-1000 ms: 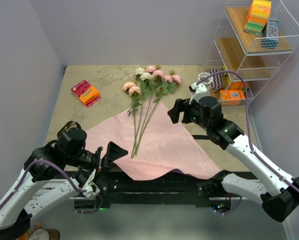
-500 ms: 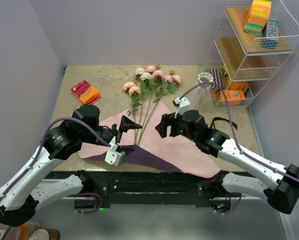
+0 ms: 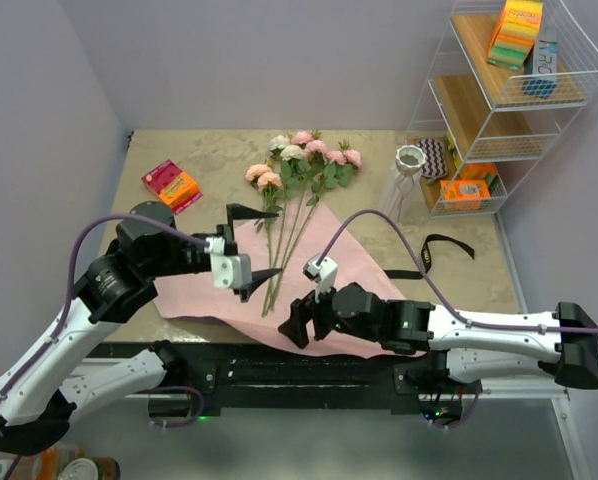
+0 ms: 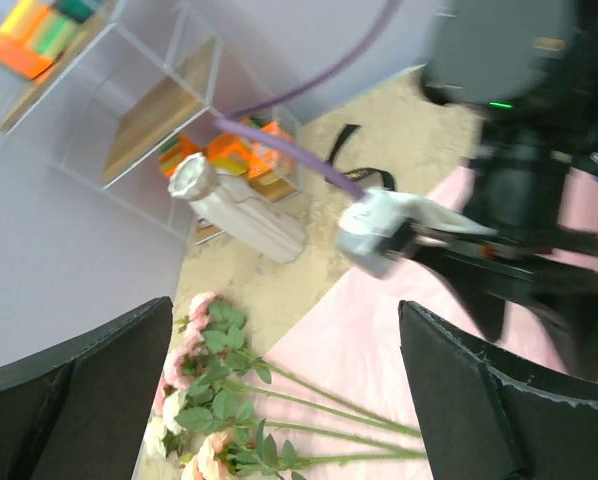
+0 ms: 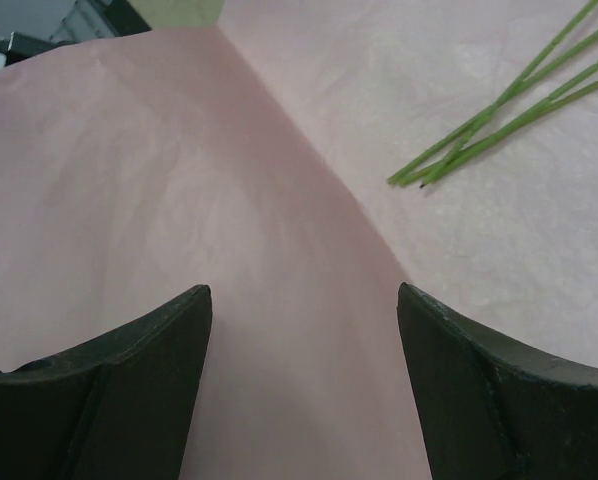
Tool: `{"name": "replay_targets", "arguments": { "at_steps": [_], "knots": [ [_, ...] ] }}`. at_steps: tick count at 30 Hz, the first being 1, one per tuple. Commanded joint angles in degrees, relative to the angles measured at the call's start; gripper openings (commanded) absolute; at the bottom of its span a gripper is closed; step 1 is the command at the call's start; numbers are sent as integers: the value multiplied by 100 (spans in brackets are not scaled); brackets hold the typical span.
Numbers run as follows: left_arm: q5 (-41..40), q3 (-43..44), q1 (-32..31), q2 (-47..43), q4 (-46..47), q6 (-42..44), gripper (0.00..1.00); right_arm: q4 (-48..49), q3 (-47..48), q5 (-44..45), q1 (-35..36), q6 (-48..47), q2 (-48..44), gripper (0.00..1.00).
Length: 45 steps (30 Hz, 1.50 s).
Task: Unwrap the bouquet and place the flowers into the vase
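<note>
Flowers (image 3: 289, 200) lying loose, stems on spread pink paper (image 3: 369, 270); white vase (image 3: 404, 180) standing beside wire rack (image 3: 499, 110); left gripper (image 3: 262, 243) jaws wide apart over stems; right gripper (image 3: 301, 330) jaws apart, low over paper.

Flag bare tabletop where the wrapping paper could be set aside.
Best: the back-left corner, bordered by the orange-pink box, the wall and the rose heads. Smaller gap: between the rose heads and the vase. Crowded: the middle, under the pink paper and stems; the right edge, with the black ribbon and wire rack.
</note>
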Motion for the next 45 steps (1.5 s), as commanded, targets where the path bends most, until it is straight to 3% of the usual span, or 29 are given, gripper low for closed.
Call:
{"name": "replay_targets", "arguments": {
  "at_steps": [1, 5, 8, 9, 13, 15, 17, 20, 24, 31, 34, 36, 39, 45],
  "knots": [
    [-1328, 379, -9, 274, 981, -1744, 99, 344, -112, 506, 516, 374, -51, 77],
    [-2206, 459, 43, 739, 823, -2448, 99, 89, 2, 664, 623, 489, -129, 77],
    [-2192, 582, 490, 1090, 735, -3265, 99, -148, 239, 822, 623, 393, -375, 77],
    [-2060, 913, 884, 1249, 630, -3467, 99, -357, 431, 945, 623, 297, -437, 77],
    [-1830, 2574, 1344, 2888, -1174, -3637, 99, -1000, 968, 1753, 536, -3, -438, 79],
    [-1962, 3399, 1519, 3428, -1750, -3575, 99, -1359, 1310, 2132, 308, -47, -315, 79],
    [-1901, 3649, 1695, 3948, -2261, -3504, 99, -1493, 1478, 2159, -297, -47, -104, 76],
    [-1542, 3221, 2204, 3941, -1992, -3670, 99, -1415, 1558, 1791, -1360, -12, 221, 67],
    [-1268, 2071, 2672, 3563, -1209, -3900, 99, -836, 1733, 1386, -2240, -213, 932, 65],
    [-1873, 1110, 2680, 3430, -768, -3690, 96, -44, 2638, 674, -2900, -443, 2856, 64],
    [-2225, 689, 2680, 3501, -621, -3539, 86, 89, 3200, 323, -3226, -443, 3683, 63],
    [-2384, 304, 2698, 3483, -488, -3470, 85, 71, 3638, 182, -3331, -487, 4261, 62],
    [-2472, -198, 2742, 3282, 47, -3416, 84, -78, 4220, 67, -3437, -513, 4790, 61],
    [-2753, -525, 2777, 3096, 225, -3399, 84, -148, 4818, 14, -3595, -530, 5679, 56]
  ]
}}
